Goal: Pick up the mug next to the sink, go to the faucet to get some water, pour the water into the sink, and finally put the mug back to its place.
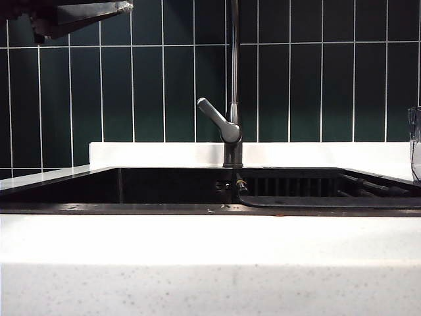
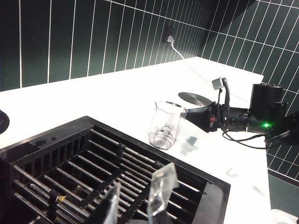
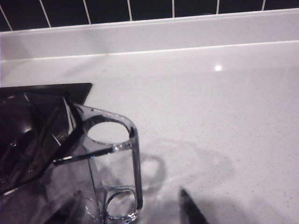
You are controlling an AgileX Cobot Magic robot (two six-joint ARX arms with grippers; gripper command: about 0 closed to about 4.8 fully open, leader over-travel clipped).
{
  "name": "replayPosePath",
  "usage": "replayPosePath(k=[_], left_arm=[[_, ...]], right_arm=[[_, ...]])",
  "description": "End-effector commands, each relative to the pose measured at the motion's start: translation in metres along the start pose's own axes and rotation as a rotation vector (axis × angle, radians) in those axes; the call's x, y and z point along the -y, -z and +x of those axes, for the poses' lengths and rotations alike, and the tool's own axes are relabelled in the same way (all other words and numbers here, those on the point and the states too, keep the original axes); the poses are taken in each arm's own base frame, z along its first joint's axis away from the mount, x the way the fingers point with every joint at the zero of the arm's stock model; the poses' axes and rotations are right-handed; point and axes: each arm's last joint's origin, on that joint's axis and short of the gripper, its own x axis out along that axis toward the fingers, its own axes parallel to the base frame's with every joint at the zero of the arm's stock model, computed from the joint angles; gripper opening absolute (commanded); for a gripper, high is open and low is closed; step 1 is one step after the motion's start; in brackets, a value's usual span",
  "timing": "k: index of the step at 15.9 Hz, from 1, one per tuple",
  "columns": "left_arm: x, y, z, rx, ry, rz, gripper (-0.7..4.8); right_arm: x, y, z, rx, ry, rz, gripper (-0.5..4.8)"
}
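Standing on the white counter (image 2: 117, 98) just beside the sink's corner, the mug (image 2: 166, 125) is upright and looks empty; in the exterior view only a sliver of it shows at the far right edge (image 1: 416, 141), behind the sink (image 1: 197, 208); the sink is a long black basin with a ribbed rack (image 2: 79, 172) in its right part; the faucet (image 1: 233, 99) rises from the back rim near the middle, its lever slanting up to the left; dark green tiles (image 1: 296, 92) cover the wall behind.

The right gripper (image 2: 194, 116) lies level above the counter, its dark nose right at the mug's rim on the side away from the sink; whether it touches the mug I cannot tell; the right wrist view shows the mug's clear handle (image 3: 133, 154) with round holes, low over the counter by the sink's corner; whether these jaws stand wide or narrow I cannot tell.

The left gripper (image 2: 138, 198) is held level, high up to the left of the rack, well apart from the mug; its two clear fingers (image 2: 161, 186) stand a little apart, holding nothing; in the exterior view the left arm (image 1: 79, 16) shows as a dark shape at the top left.
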Motion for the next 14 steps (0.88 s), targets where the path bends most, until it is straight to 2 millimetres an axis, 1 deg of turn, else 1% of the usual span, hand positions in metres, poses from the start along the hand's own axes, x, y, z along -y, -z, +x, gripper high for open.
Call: replayPosePath(k=[1,4,6,11,14], left_arm=[[0.0,-0.003,0.0,0.013,0.004,0.023,0.89],[0.0,-0.003,0.0,0.013,0.004,0.022,0.89],[0.0,-0.003,0.0,0.013,0.004,0.022,0.89],[0.0,-0.003,0.0,0.013,0.004,0.041,0.89],[0.0,-0.003,0.0,0.013,0.003,0.04,0.89]], right_arm=[[0.003,0.0,0.005,0.024,-0.001,-0.022,2.58],[0.008,0.008,0.017,0.002,-0.003,-0.01,2.58],[0.01,0.01,0.021,-0.005,-0.012,-0.006,2.58],[0.017,0.006,0.036,0.011,-0.041,-0.016,2.57],[0.022,0.003,0.048,0.01,-0.071,-0.016,2.57]])
